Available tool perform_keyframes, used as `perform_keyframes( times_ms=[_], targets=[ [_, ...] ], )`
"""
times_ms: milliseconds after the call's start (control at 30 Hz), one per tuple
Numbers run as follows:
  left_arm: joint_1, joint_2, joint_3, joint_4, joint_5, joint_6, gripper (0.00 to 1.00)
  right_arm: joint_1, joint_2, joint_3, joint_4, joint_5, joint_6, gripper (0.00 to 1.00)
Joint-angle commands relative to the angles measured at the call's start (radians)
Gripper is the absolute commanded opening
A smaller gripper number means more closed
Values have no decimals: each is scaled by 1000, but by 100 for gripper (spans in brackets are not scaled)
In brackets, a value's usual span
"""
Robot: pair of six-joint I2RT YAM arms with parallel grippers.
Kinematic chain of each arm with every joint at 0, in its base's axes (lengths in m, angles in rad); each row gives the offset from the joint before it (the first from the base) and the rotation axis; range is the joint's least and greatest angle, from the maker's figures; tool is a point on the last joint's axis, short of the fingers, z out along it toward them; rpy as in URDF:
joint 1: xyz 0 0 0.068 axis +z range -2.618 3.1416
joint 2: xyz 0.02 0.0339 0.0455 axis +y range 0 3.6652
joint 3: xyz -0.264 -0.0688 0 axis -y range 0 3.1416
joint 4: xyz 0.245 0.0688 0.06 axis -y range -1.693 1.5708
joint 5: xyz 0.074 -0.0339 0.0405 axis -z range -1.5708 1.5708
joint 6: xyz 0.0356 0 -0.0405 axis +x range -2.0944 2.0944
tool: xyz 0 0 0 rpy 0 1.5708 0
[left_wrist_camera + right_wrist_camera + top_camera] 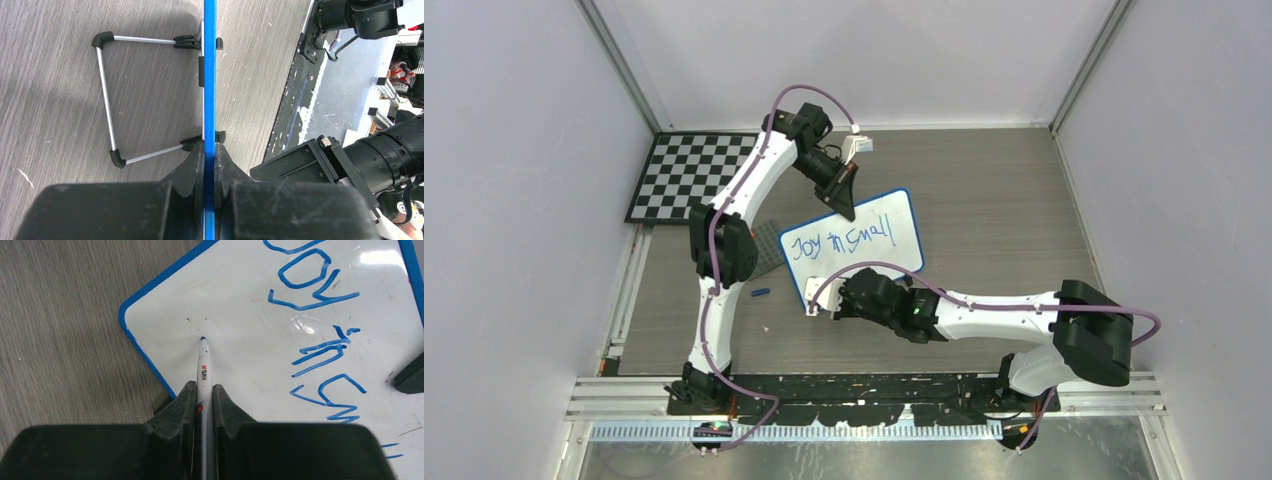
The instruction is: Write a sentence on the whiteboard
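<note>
whiteboard [209, 75] edge clamped in left claw [209, 156], marker [203, 371] pinched in right claw [204, 392], tip seemingly on board below sentence [320, 360]

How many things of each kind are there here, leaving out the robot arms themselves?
whiteboard: 1
marker: 1
checkerboard: 1
grey studded plate: 1
small blue piece: 1
Total: 5

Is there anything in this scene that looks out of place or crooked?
The whiteboard sits turned at an angle to the table, and a small blue piece, perhaps a pen cap, lies loose on the table left of it. Nothing looks spilled or broken.
</note>
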Motion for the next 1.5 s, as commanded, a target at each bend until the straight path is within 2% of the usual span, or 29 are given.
perform_keyframes(
  times_ms=[0,467,700,1467],
  targets=[
    [-46,51,-39,-55,-59,1,0,3,-9,-13,70,45,-24,0],
    [-46,46,-49,-49,-66,-4,0,-31,-98,-56,10,84,-17,0],
    [-47,54,-44,-47,-65,-8,0,-30,-110,-16,-21,40,-3,0],
    [-54,55,-46,-45,-66,-14,0,-25,-13,21,30,47,0,0]
  ],
)
